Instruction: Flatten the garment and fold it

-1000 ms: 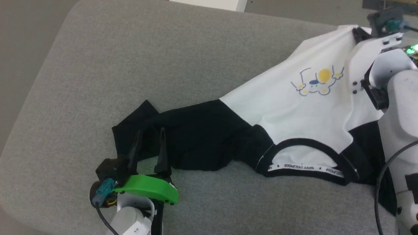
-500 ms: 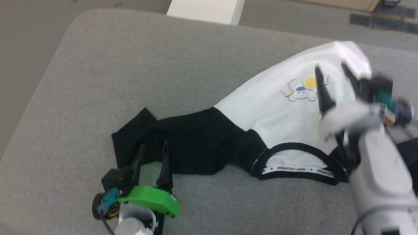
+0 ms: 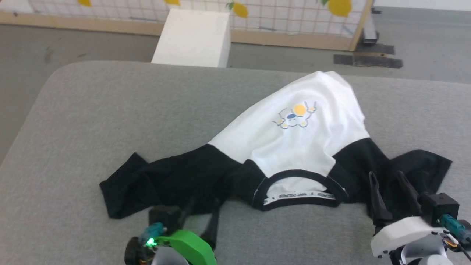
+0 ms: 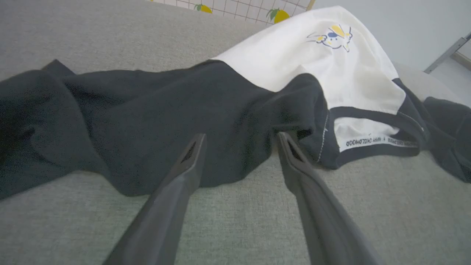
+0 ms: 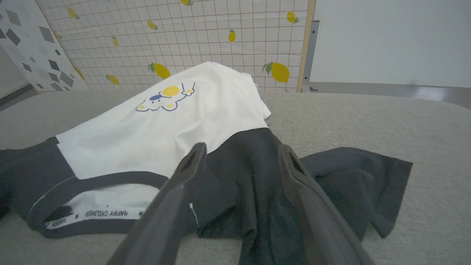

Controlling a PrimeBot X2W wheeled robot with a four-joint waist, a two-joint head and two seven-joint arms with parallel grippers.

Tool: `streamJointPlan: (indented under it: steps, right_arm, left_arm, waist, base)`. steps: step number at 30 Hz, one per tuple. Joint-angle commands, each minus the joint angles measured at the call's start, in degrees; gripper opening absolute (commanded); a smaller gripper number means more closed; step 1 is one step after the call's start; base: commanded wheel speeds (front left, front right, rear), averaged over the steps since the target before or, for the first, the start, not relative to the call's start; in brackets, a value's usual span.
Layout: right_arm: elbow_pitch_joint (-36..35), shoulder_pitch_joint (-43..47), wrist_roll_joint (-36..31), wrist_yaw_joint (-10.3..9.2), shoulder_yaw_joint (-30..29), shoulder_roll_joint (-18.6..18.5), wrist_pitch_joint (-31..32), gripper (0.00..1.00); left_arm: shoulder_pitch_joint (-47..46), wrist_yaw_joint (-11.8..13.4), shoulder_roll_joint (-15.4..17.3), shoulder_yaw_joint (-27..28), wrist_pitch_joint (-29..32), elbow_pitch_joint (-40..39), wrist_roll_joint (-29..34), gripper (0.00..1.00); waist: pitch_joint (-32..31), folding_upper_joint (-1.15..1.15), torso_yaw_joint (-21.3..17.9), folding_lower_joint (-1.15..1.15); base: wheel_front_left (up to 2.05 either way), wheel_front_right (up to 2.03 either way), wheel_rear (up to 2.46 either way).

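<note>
The garment (image 3: 294, 143) lies crumpled on the grey cushion (image 3: 110, 110), collar toward me and the white body with its cartoon print bunched toward the far side. One black sleeve stretches left, the other lies at the right. My left gripper (image 3: 204, 201) is open at the near edge of the left sleeve, its fingertips just over the black cloth (image 4: 147, 110) with nothing between them. Over the right black sleeve (image 5: 349, 176), my right gripper (image 3: 385, 176) stands open and holds nothing. Both show the same in their wrist views: left gripper (image 4: 240, 138), right gripper (image 5: 241, 147).
A white box (image 3: 193, 38) stands on the floor beyond the cushion's far edge. Behind it runs a grid panel with lemon prints (image 3: 294, 14). The cushion's rounded left edge (image 3: 22, 129) drops to the floor.
My right gripper has opened, let go of the white far corner and drawn back to the near right over the right sleeve. The white body has dropped onto the cushion. The camera has tilted up.
</note>
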Motion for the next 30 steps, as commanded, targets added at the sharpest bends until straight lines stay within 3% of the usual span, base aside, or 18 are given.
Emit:
streamJointPlan:
  steps: [1, 6, 10, 15, 21, 22, 23, 30]
  right_arm:
    - [-1.1, 0.5, 0.4, -0.10, 0.3, 0.1, 0.5, 1.00]
    - [-3.3, 0.9, 2.5, -0.10, 0.7, 0.1, 1.5, 1.00]
    - [-4.1, 0.7, 3.7, -0.10, 1.9, 0.1, 1.7, 1.00]
    - [-4.2, 0.4, 4.5, -0.10, 3.3, 0.1, 1.6, 1.00]
    - [-4.2, 0.4, 4.5, -0.10, 3.6, 0.1, 1.8, 1.00]
    - [-4.2, 0.4, 4.5, -0.10, 3.6, 0.1, 1.9, 1.00]
    - [-4.1, 0.4, 4.6, -0.10, 3.6, 0.1, 1.9, 1.00]
    - [-3.8, 0.9, 5.1, -0.10, 3.3, 0.1, 2.5, 1.00]
  left_arm:
    - [0.7, -0.4, 0.9, -0.9, 1.9, -0.2, 1.0, 1.00]
    - [0.1, -0.1, 3.3, -4.3, 7.7, -1.4, 4.5, 1.00]
    - [-2.2, 1.8, 4.2, -4.9, 10.8, 0.8, 7.0, 1.00]
    - [-5.4, 4.1, 3.7, -3.5, 12.2, 5.8, 7.2, 1.00]
    - [-7.4, 5.0, 3.4, -1.8, 13.3, 12.1, 5.6, 1.00]
    - [-7.4, 5.2, 3.3, -1.4, 13.4, 13.0, 5.1, 0.35]
    - [-7.4, 5.4, 3.1, -0.9, 12.9, 13.6, 4.6, 0.00]
    - [-5.8, 10.0, 2.2, 8.2, 2.4, 13.1, -0.7, 0.00]
  waist:
    - [-1.6, 0.00, -1.9, 0.00]
    - [-1.7, 0.00, -2.8, 0.00]
    - [-1.3, 0.00, -3.9, 0.00]
    - [-0.6, 0.00, -6.1, 0.00]
    - [0.0, 0.00, -8.4, 0.00]
    - [0.0, 0.00, -8.7, 0.00]
    - [0.0, 0.00, -8.9, 0.00]
    - [-0.5, 0.00, -8.8, 0.00]
  base:
    - [0.00, 0.00, 0.00]
    - [0.00, 0.00, 0.00]
    - [0.00, 0.00, 0.00]
    - [0.00, 0.00, 0.00]
    - [0.00, 0.00, 0.00]
    - [0.00, 0.00, 0.00]
    - [0.00, 0.00, 0.00]
    - [0.00, 0.00, 0.00]
